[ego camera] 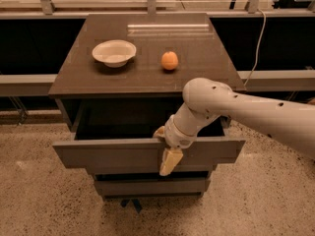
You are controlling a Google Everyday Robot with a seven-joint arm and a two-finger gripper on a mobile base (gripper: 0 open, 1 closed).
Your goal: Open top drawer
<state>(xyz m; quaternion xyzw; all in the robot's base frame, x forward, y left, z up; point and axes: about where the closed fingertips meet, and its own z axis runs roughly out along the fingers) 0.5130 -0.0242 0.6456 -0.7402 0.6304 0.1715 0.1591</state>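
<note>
The top drawer point(108, 154) stands open, its front panel well out from under the desk point(147, 80). The pincer point(165, 150) straddles that panel's top edge right of the middle, one finger point(170, 162) hanging down the front and the other behind, the two wide apart. Up top sit a white bowl point(114, 52) and an orange point(169, 60), apart.
</note>
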